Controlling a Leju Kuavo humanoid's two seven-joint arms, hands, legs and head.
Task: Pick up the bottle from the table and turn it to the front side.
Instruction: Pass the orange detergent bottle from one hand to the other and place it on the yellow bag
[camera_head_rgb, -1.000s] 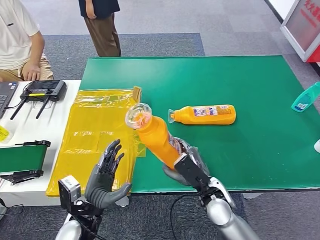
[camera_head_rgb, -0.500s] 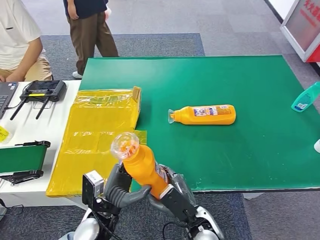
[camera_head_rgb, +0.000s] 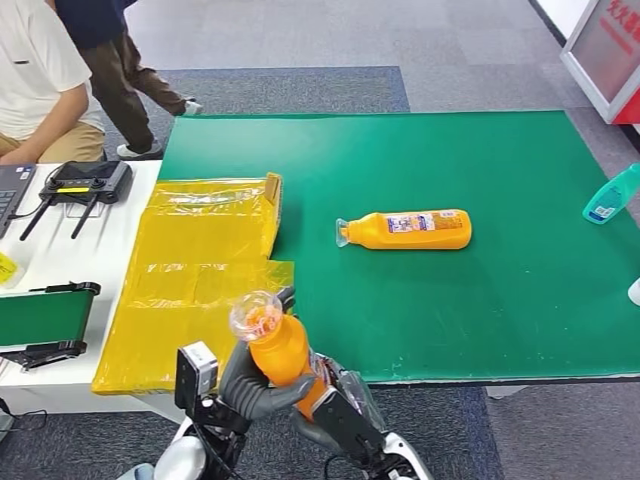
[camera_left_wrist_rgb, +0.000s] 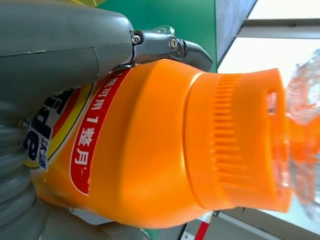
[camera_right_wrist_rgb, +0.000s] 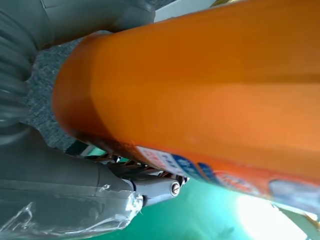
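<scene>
A green-topped table (camera_head_rgb: 483, 300) stands on grey carpet, with broad bare green to the right of a second orange plastic bottle (camera_head_rgb: 407, 229) lying mid-table. Just off its near edge, the orange plastic detergent bottle with a clear cap (camera_head_rgb: 278, 345) tilts cap-up, gripped by both the left hand (camera_head_rgb: 249, 385) and right hand (camera_head_rgb: 336, 400). Its red label band reads "1整月". A yellow plastic bag (camera_head_rgb: 192, 275) lies to the left.

Two orange bottles, one held (camera_head_rgb: 283, 350) at lower centre and one lying (camera_head_rgb: 407, 230) mid-frame, one teal bottle (camera_head_rgb: 611, 195) at the right edge, one yellow bag (camera_head_rgb: 196, 275), two people (camera_head_rgb: 38, 80) upper left.
</scene>
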